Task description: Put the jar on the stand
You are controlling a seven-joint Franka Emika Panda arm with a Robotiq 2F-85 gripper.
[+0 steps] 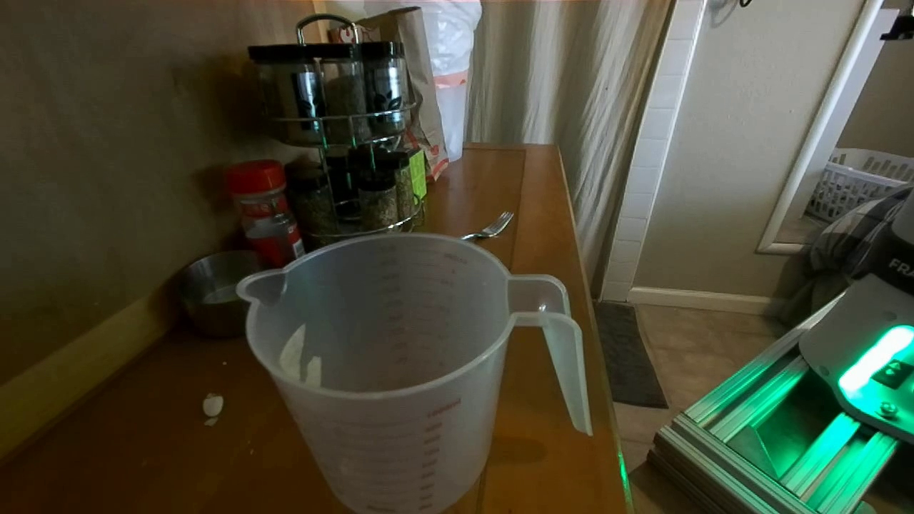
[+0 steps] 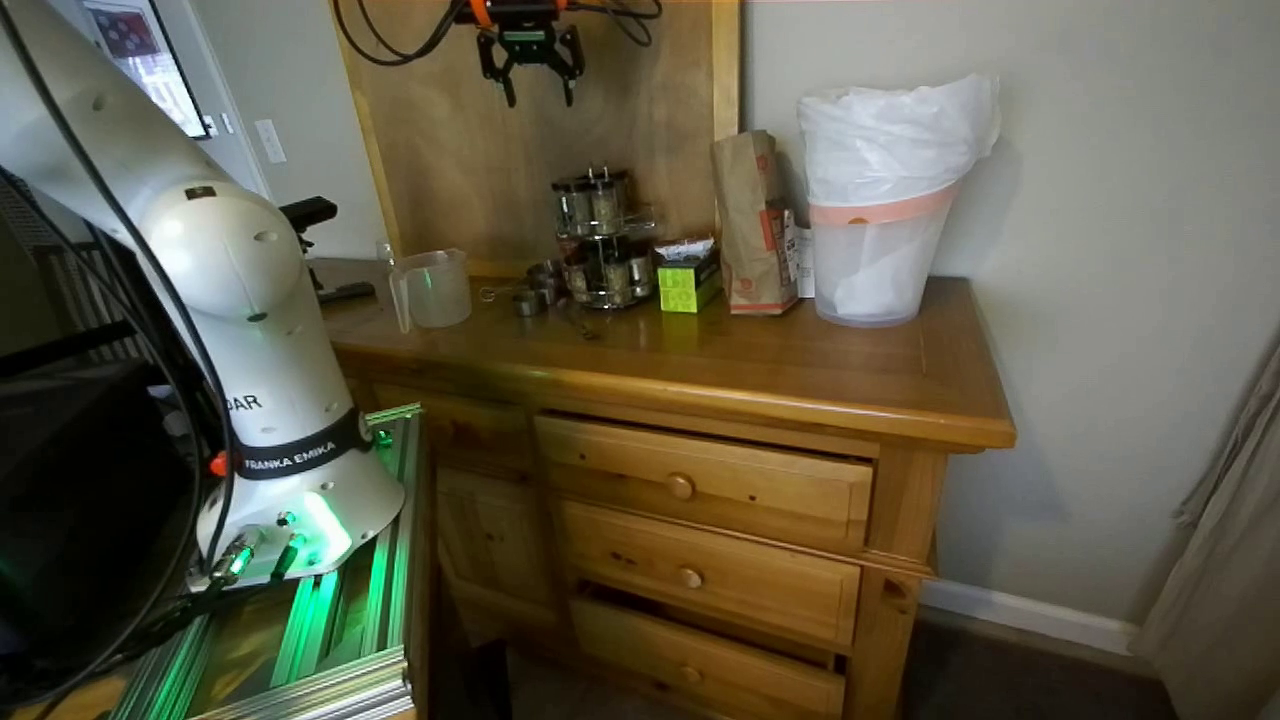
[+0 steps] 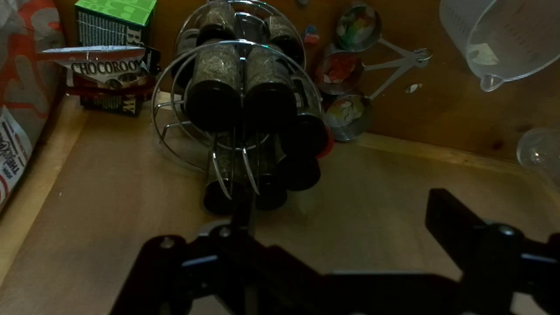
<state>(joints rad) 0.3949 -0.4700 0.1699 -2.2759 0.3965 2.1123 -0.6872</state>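
Brown wood (image 2: 780, 365) held a silver wire stand (image 1: 343, 118) of clear, black-lidded jars (image 1: 378, 201); higher up, a black gripper (image 2: 540, 98) hung wide.

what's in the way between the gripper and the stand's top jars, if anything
No separate object is visible between the gripper, hanging open above in an exterior view, and the black-lidded jars. The stand itself encircles them with wire, and its handle rises higher, so a descent may need to avoid both.
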